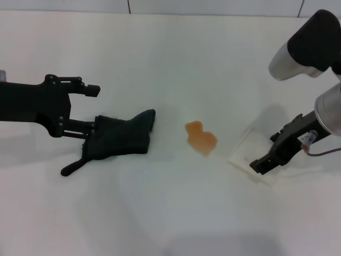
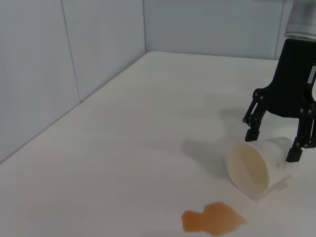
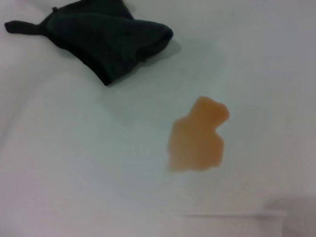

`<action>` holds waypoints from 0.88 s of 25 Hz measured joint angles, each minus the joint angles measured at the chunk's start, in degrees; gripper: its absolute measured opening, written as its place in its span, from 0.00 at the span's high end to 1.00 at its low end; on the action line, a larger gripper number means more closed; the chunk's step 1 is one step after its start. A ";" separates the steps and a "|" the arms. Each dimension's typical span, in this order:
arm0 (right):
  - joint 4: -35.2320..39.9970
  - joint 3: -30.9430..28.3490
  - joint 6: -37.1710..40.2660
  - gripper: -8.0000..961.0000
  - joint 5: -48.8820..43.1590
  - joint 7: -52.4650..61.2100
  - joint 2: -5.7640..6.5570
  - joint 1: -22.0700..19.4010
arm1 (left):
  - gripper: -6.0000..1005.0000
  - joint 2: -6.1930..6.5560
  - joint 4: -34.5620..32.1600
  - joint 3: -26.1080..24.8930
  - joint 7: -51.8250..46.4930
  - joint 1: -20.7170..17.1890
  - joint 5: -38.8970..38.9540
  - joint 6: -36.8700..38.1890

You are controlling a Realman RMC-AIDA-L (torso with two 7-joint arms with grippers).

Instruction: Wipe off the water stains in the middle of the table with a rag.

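White bench (image 1: 160, 58): left tool (image 1: 80, 109) spread at rag (image 1: 120, 136), grasp pending; stains (image 1: 201, 137) beyond. Right tool (image 2: 276, 140) straddling tipped cup (image 2: 254, 165).

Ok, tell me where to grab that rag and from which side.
Grip the rag at its thick bunched edge nearest the left gripper, coming in from the robot's left. It lies flat on the table, so that raised fold likely gives the fingers something to pinch.

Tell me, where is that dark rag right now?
In the head view the rag lies left of the water stains, apart from them, at the left gripper.
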State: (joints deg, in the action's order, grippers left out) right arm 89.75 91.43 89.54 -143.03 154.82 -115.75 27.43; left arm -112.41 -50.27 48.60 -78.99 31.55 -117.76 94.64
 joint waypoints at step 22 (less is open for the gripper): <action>-3.47 0.07 -2.01 0.20 0.03 -0.72 0.17 0.10 | 0.17 -0.27 0.00 0.09 0.08 -0.01 -0.01 0.02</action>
State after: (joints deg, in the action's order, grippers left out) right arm 86.29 91.51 87.54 -142.99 154.09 -115.57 27.53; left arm -112.67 -50.27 48.69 -78.91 31.55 -117.77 94.66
